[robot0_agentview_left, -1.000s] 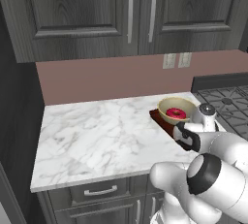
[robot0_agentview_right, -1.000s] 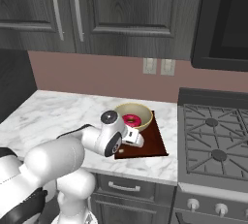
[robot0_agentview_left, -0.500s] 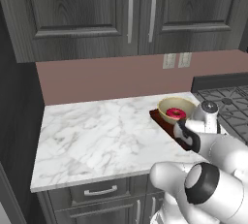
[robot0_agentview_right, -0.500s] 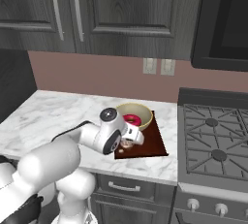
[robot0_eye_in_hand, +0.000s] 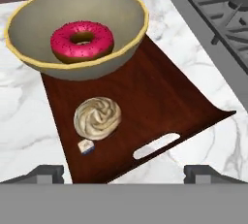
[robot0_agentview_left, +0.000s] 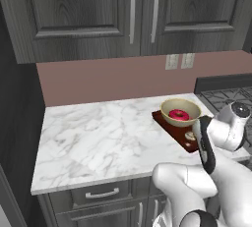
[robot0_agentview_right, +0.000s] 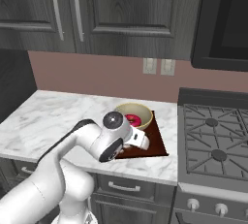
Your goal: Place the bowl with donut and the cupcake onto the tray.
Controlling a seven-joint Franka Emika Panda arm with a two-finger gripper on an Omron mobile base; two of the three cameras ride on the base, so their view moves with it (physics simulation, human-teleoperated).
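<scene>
bowl (robot0_eye_in_hand: 77, 34) with donut (robot0_eye_in_hand: 82, 40) inside sits on the tray (robot0_eye_in_hand: 164, 102) at 12 o'clock end. cupcake (robot0_eye_in_hand: 97, 117) on tray at 6 o'clock of the bowl, near slot handle. tray lies on marble counter (robot0_agentview_left: 98, 137) beside stove (robot0_agentview_right: 218, 145). we see hand (robot0_eye_in_hand: 123, 172) open, empty, fingertips apart.

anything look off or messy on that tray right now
Mostly tidy: the bowl with the donut and the cupcake sit upright on the tray. One oddity: a tiny pale block lies beside the cupcake; what it is, I cannot tell.
</scene>
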